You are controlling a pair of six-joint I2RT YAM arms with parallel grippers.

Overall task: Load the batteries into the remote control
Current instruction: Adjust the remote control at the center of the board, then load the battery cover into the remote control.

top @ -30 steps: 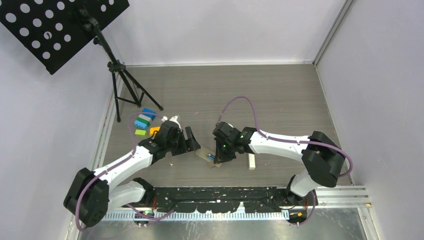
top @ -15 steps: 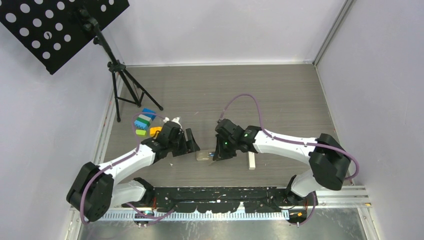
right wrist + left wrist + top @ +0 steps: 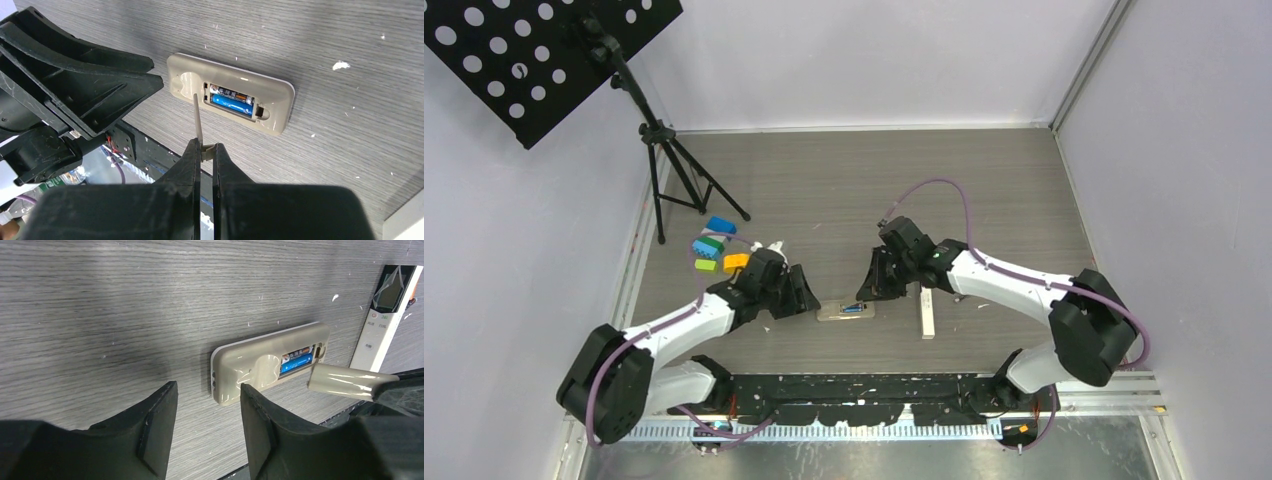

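Left arm (image 3: 686,322), right arm (image 3: 1004,285): white link shells, black joint housings, purple cables (image 3: 944,183). Left gripper (image 3: 208,392), right gripper (image 3: 206,150): matte black, scuffed.

**Counted on your tabletop (image 3: 874,190)**

You have one beige remote (image 3: 845,311) and one white remote (image 3: 927,313), two in all. One orange-banded battery (image 3: 229,93) and one blue battery (image 3: 232,104) make two. Add one battery cover (image 3: 198,117), six small coloured blocks (image 3: 709,243), one music stand (image 3: 554,60).
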